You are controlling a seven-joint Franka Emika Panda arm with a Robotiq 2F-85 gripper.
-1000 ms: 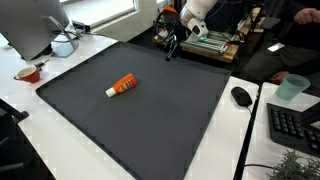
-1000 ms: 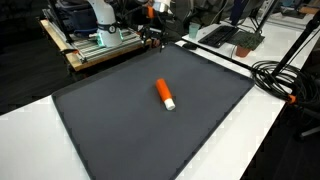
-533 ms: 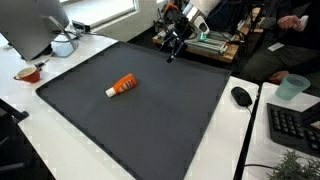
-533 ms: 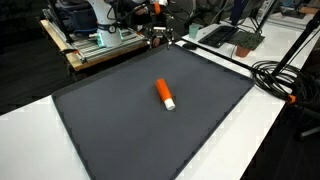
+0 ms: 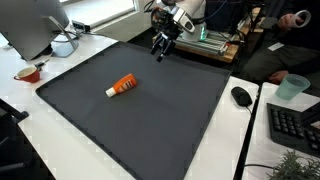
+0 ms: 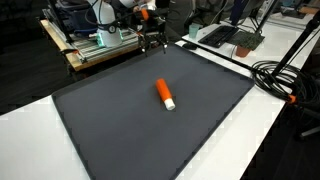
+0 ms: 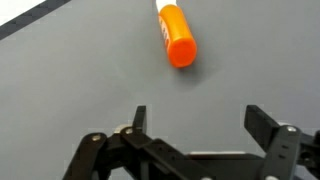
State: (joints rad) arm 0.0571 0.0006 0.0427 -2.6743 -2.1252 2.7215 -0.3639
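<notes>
An orange tube with a white cap (image 5: 122,85) lies on its side on the dark grey mat (image 5: 150,120); it shows in both exterior views (image 6: 164,94) and at the top of the wrist view (image 7: 176,35). My gripper (image 5: 161,48) hangs above the far edge of the mat, well away from the tube, and also shows in an exterior view (image 6: 152,40). In the wrist view the gripper (image 7: 195,122) is open and empty, its two fingers spread wide over bare mat.
A monitor (image 5: 30,25) and a cup (image 5: 28,73) stand beside the mat. A mouse (image 5: 241,96), a keyboard (image 5: 295,125) and a teal cup (image 5: 290,87) lie on the opposite side. Cables (image 6: 285,75) trail beside the mat.
The gripper has swung along the mat's far edge, moving left in the first exterior view. It stays open. The tube has not moved.
</notes>
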